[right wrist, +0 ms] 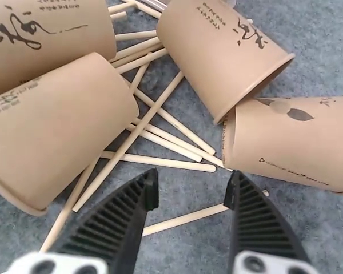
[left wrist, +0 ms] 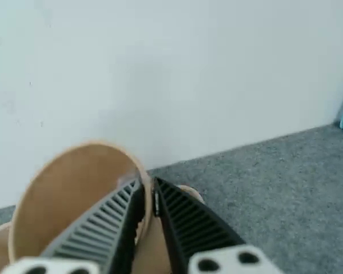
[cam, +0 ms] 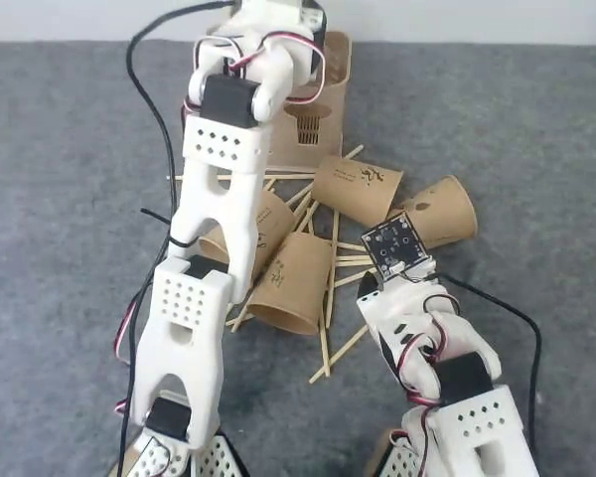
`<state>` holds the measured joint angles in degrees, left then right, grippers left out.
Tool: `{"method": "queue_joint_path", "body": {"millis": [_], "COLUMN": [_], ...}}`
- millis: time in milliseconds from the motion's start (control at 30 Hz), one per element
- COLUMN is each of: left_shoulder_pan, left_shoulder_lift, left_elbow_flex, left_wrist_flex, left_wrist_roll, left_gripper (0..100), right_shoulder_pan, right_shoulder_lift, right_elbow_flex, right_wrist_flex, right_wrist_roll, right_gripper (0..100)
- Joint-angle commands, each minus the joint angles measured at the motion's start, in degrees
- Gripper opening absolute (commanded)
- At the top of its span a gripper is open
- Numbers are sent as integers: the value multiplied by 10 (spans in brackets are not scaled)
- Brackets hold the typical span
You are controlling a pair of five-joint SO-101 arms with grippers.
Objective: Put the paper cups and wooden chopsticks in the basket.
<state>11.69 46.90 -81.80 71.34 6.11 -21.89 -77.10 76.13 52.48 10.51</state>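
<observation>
Right gripper (right wrist: 191,177), jaws apart, over loose chopsticks (right wrist: 160,162): probably light, stiff, thin; pinch mid-length. Left gripper (left wrist: 147,184) clamped on paper cup (left wrist: 68,194) rim; likely crushable.

The left arm (cam: 219,199) hides much of the basket (cam: 336,79) and part of a lying paper cup (cam: 273,227). In the left wrist view, the picture's edge cuts off the pinched cup (left wrist: 68,194) in the left end effector (left wrist: 147,187).

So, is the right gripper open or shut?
Open. The right gripper has its fingers wide apart over loose chopsticks, holding nothing.
</observation>
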Motion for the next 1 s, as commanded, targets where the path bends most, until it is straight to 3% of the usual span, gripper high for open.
{"method": "queue_joint_path", "body": {"millis": [0,100,367,600,733,967], "left_shoulder_pan": [2,1,-21,-68,-150,-241], "left_shoulder_lift": [-10,-13,-53,-147,-233,-424], "left_elbow_flex": [0,0,-44,-147,-84,171], "left_wrist_flex": [2,16,66,292,295,295], "left_wrist_roll": [8,30,34,40,97,86], "left_gripper": [135,205,206,206,178,177], "right_shoulder_pan": [5,5,6,7,-13,-106], "right_shoulder_lift": [4,4,4,4,4,4], "right_elbow_flex": [-5,-5,-5,-13,-36,-119], "right_wrist_flex": [-12,-12,-12,-7,16,103], "right_wrist_roll": [-3,-3,-3,-28,-38,-6], "right_gripper": [201,201,201,201,202,249]}}
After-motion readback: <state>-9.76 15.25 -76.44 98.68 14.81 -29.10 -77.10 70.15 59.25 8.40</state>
